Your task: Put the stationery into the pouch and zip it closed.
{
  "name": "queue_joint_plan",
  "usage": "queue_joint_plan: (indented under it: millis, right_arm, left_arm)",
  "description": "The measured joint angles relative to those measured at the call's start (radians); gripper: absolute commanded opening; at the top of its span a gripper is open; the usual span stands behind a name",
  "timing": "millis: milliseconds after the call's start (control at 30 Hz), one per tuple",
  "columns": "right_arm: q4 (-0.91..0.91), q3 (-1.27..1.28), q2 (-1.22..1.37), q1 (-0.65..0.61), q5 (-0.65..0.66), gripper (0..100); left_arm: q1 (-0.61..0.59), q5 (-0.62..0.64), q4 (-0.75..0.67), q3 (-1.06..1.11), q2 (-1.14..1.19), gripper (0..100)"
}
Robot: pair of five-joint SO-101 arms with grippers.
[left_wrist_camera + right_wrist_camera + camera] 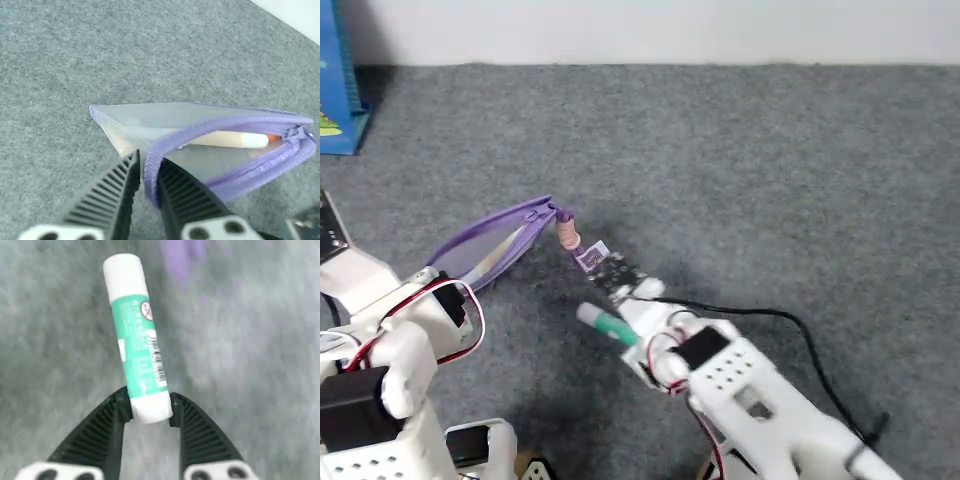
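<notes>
Right claw (149, 407) clamping green-and-white glue stick (137, 330), pouch (165, 117) — clear, purple-zippered

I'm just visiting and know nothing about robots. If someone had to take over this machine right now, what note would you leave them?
Left jaws: shut on the purple zip edge of the pouch.
Right jaws: shut on one end of a green-and-white glue stick, held apart from the pouch.
Done: one pen-like item lies inside the pouch.
Left to do: the glue stick goes in through the open zip, then the pouch gets zipped closed.
</notes>
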Motion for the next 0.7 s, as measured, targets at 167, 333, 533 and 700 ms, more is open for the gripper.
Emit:
queue_joint_plan:
  millis: [167, 333, 533, 700]
  right_arm:
    - [0.175, 0.0, -0.153, 0.014, 0.0, 21.2]
    - [0.147, 0.0, -0.19, 0.005, 0.0, 17.8]
    - [0.014, -0.002, -0.106, -0.074, -0.02, 17.7]
    - [-0.035, -0.097, 0.075, -0.081, -0.034, 17.7]
  left_arm:
    - [0.0, 0.0, 0.0, 0.0, 0.0, 1]
    - [0.0, 0.0, 0.0, 0.0, 0.0, 1]
    - [0.0, 0.0, 0.0, 0.0, 0.0, 1]
    - [0.0, 0.0, 0.0, 0.0, 0.0, 1]
